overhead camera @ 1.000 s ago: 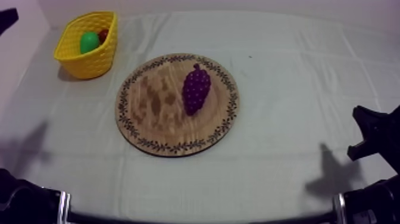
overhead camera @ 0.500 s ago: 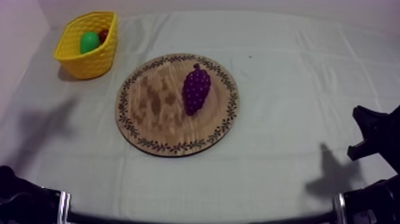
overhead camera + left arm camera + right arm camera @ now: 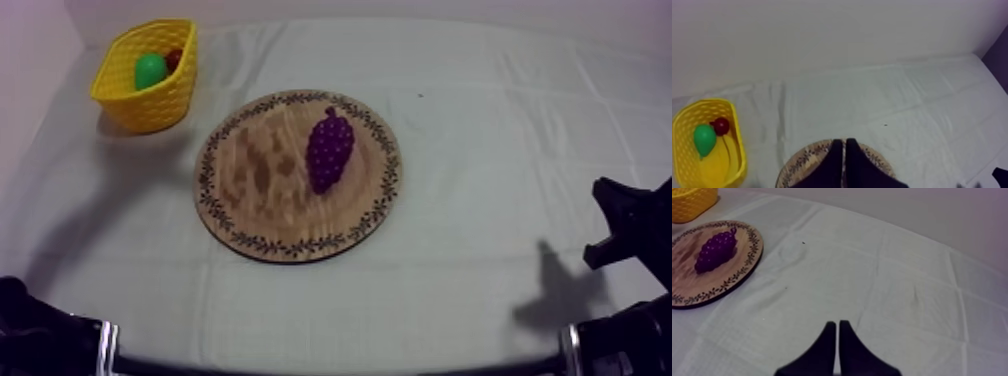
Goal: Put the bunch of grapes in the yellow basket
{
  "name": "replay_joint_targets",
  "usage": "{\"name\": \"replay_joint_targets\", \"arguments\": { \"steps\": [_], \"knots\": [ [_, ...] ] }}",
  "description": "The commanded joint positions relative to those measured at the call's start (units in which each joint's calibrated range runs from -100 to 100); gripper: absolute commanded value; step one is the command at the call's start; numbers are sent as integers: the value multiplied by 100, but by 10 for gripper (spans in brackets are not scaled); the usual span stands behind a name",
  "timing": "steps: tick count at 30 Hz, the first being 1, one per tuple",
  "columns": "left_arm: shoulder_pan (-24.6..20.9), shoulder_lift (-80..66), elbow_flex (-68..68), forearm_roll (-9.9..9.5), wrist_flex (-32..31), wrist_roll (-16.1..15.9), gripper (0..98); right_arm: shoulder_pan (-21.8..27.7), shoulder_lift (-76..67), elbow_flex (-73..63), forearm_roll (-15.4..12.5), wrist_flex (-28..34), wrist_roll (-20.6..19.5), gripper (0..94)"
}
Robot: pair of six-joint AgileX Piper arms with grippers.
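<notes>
Left gripper (image 3: 843, 143) has swung toward the wooden board (image 3: 803, 160), fingers (image 3: 833, 162) together.

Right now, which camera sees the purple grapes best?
The top view: the bunch of grapes lies whole on the wooden board. The right wrist view has it farther off, at a slant. In the left wrist view the left jaws cover the board's middle.

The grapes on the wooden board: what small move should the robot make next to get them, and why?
Probably the left gripper should open its fingers. They lie shut as a narrow wedge short of the wooden board, holding nothing, while the grapes lie untouched on the board. The yellow basket stands on that arm's side, so it seems best placed.
</notes>
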Motion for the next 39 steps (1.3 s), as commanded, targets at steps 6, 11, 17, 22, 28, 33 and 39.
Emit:
{"name": "replay_joint_targets", "arguments": {
  "steps": [6, 11, 17, 22, 28, 33, 39],
  "knots": [
    [252, 694, -63, -54, 254, 136, 0, -2, -1, -3, -4, -3, -1, 4],
    [412, 1252, 83, -57, 371, 260, 0, -2, -1, -3, -4, -3, -1, 4],
    [461, 1866, 17, -51, 448, 399, 0, -2, -1, -3, -4, -3, -1, 4],
    [496, 2198, -88, -33, 527, 420, 75, -2, -1, -3, -4, -3, -1, 4],
    [473, 2371, -73, 113, 692, 290, 453, -2, -1, -3, -4, -3, -1, 4],
    [503, 2486, -153, 177, 1219, 499, 822, -2, -1, -3, -4, -3, -1, 4],
    [546, 2659, -269, 262, 1694, 633, 941, -2, -1, -3, -2, -3, -1, 4]
  ]
}}
